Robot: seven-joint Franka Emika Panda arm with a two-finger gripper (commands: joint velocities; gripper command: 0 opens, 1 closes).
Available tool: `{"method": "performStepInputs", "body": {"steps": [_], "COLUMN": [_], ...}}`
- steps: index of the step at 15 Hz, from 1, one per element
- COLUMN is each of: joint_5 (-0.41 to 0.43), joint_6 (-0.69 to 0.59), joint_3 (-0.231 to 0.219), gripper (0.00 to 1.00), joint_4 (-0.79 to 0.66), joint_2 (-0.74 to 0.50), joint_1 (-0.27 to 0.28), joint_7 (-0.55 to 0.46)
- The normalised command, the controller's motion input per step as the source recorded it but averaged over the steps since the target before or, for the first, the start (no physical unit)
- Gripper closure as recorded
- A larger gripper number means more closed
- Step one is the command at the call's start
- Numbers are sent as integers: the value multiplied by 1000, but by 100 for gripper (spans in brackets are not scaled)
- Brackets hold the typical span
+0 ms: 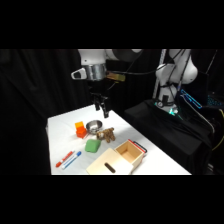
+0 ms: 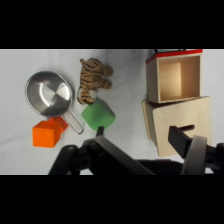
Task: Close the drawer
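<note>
The arm (image 1: 107, 62) reaches in from the upper right and turns down above the far part of the table (image 1: 60, 127), with the gripper (image 1: 101, 109) hanging vertically, clear of the surface and above the metal pan (image 1: 93, 126). The two fingers point straight down with a small gap between them; the gripper is open, holds nothing and touches nothing. In the wrist view only the black linkage (image 2: 115, 157) and both fingers (image 2: 182, 140) show along the bottom edge. The drawer (image 1: 131, 151) stands pulled out of the wooden box (image 1: 107, 165) at the near right of the table, its reddish front edge (image 2: 177, 51) facing away from the box and its inside bare. The box top has a dark slot (image 1: 109, 167). An orange block (image 2: 47, 134) lies just beside the pan, a green block (image 2: 97, 114) near the pan's handle, and a striped toy tiger (image 2: 93, 77) between pan and drawer. Two markers (image 1: 68, 159) lie at the table's near left.
</note>
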Motion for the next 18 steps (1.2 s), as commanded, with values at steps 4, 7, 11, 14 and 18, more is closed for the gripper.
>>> {"method": "performStepInputs", "body": {"steps": [4,7,11,14,18], "joint_5": [-50,-81,-80,-72,-74], "joint_6": [68,164,182,184,238], "joint_3": [26,37,36,42,53], "gripper": [0,0,0,0,0], "joint_4": [-97,-274,-374,-447,-469], "joint_2": [-56,-188,-324,-425,-409], "joint_1": [3,30,39,45,57], "joint_7": [89,169,203,200,185]}}
